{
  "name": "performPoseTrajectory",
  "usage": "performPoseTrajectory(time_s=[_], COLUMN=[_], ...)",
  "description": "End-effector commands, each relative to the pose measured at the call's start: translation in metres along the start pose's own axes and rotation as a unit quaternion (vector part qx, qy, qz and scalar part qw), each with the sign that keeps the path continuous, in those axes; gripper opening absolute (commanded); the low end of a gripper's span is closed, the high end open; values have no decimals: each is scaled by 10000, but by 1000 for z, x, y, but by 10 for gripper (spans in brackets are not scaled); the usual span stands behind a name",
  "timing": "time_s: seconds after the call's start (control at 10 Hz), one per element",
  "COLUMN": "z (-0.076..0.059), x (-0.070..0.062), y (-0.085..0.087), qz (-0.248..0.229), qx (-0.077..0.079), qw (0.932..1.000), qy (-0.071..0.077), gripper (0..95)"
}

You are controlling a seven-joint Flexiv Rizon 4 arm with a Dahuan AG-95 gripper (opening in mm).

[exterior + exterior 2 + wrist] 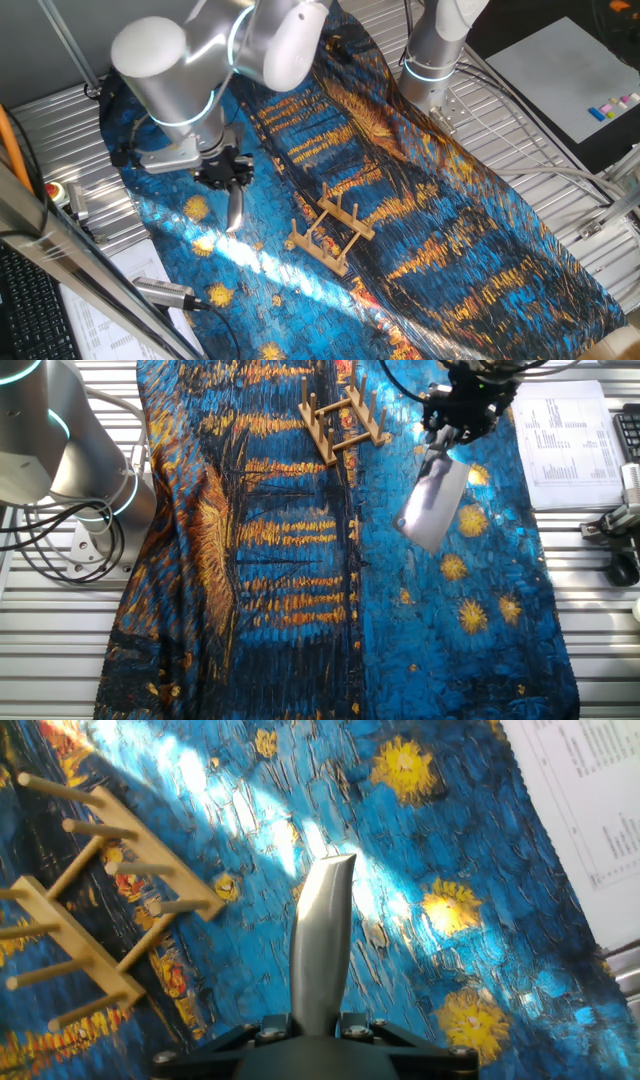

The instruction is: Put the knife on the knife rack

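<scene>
Above blue painted cloth (480, 560), hand (452, 432) clamps knife (433, 508), blade hanging down.

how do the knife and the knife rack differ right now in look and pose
The knife is dull grey metal with a broad flat blade; the knife rack is light-brown wood, rails and pegs. The knife hangs blade-down, gripped in the hand; the rack stands free on the blue patterned cloth, beside the knife.

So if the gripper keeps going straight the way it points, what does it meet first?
Probably the cloth: the gripper holds the knife blade-down over it, and the rack sits off to one side.
</scene>
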State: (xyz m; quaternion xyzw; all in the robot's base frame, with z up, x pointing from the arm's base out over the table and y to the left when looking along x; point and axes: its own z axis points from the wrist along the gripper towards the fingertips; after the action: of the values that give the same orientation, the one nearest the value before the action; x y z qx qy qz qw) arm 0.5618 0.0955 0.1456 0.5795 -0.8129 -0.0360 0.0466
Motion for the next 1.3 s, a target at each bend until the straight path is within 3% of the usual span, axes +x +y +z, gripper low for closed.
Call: performPoseTrajectory(time_s=[0.1,0.3,0.5,1.0,1.3], z=[0,0,-2,-16,-17], x=[-1,1,1,-24,-41], y=[-1,-1,0,16,34], qz=[-221,-180,34,311,514], qx=[-1,-20,-133,-474,-572], qw=[9997,9998,9999,9984,9970], qy=[88,62,29,-39,-44], gripper=[0,0,0,0,0])
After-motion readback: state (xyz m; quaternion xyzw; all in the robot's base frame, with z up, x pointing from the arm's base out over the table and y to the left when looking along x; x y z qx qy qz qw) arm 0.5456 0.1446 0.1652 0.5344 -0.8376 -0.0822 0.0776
